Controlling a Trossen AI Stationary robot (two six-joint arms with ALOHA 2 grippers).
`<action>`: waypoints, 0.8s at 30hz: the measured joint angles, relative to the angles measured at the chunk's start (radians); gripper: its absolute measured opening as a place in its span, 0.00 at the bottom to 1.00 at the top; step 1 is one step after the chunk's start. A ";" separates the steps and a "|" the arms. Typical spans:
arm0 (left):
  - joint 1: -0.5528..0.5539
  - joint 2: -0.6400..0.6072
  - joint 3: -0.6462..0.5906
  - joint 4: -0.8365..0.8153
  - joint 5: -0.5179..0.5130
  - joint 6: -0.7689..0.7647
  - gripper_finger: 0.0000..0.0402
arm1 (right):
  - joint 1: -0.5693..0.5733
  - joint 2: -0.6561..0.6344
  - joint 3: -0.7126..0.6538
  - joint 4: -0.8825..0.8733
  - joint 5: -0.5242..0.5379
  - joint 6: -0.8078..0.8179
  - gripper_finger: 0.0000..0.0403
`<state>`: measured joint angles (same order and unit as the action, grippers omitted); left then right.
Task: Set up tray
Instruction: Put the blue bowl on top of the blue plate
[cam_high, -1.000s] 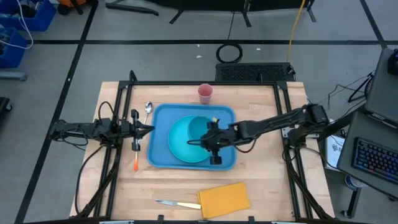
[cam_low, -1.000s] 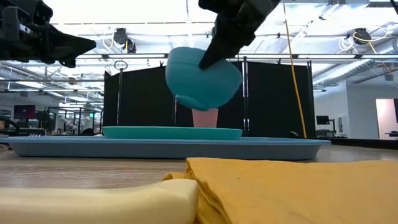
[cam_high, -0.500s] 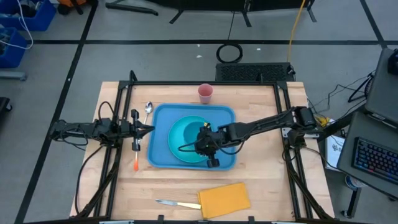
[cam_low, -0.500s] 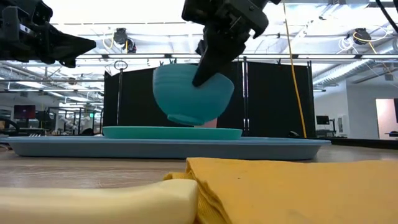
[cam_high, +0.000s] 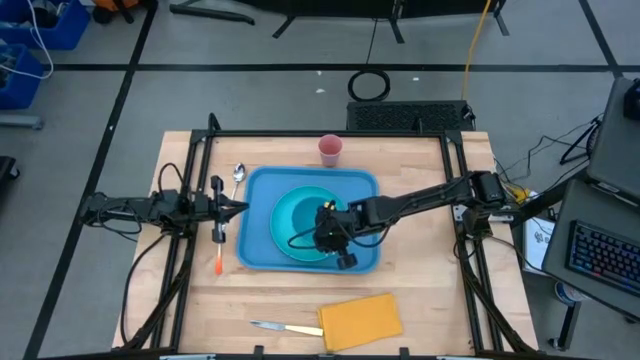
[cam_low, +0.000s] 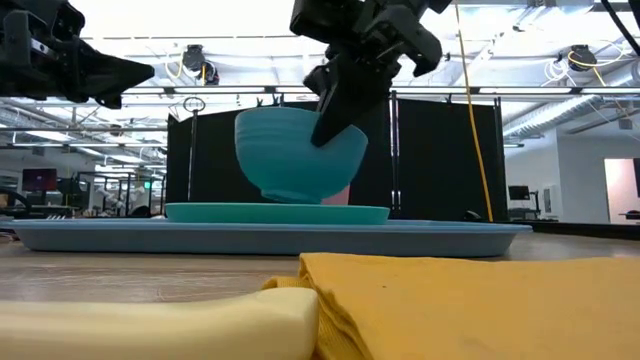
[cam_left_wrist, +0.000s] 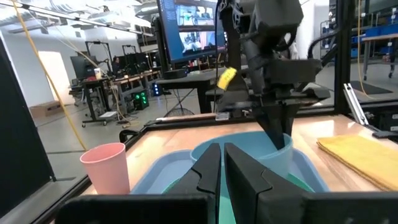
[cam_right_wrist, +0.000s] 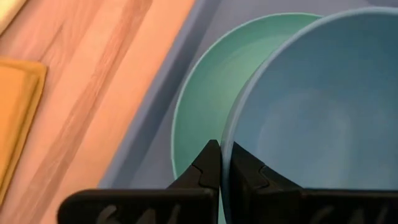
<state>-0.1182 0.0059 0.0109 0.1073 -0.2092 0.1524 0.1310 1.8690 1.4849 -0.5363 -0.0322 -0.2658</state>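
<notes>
The blue tray (cam_high: 258, 190) lies at the table's middle with a round turquoise plate (cam_low: 230, 213) on it. A teal bowl (cam_low: 290, 155) stands upright over the plate, its foot at or just above the plate; I cannot tell which. My right gripper (cam_high: 325, 228) reaches in from the table's right, slanting down, and is shut on the bowl. My left gripper (cam_high: 240, 207) waits shut at the tray's left edge, level, with nothing held. My right gripper pinches the bowl's rim (cam_right_wrist: 229, 148) on the side toward the table's front, one finger inside the bowl and one outside. The fingers slant down from above and from the right. The bowl sits upright in the hold, over the plate.
A pink cup (cam_high: 330, 150) stands beyond the tray's far edge, a spoon (cam_high: 238, 175) at its far left corner. An orange-handled utensil (cam_high: 218, 262) lies left of the tray. Near the front edge lie a yellow cloth (cam_high: 360, 320) and a knife (cam_high: 285, 328).
My right gripper has gone down and toward the table's left with the bowl, and has rolled. The bowl, tilted and well above the plate a second ago, now stands upright, low over the plate.
</notes>
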 joint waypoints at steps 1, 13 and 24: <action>0.000 0.000 0.000 0.000 0.000 0.000 0.06 | 0.000 0.000 0.000 -0.003 0.000 -0.010 0.00; 0.000 0.000 0.000 0.000 0.000 0.000 0.06 | -0.005 0.080 -0.001 0.010 0.005 -0.071 0.00; 0.000 0.000 0.000 0.000 0.000 0.000 0.06 | -0.040 0.079 -0.001 0.032 0.003 -0.076 0.00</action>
<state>-0.1183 0.0063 0.0109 0.1070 -0.2092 0.1524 0.0914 1.9476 1.4837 -0.5040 -0.0291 -0.3420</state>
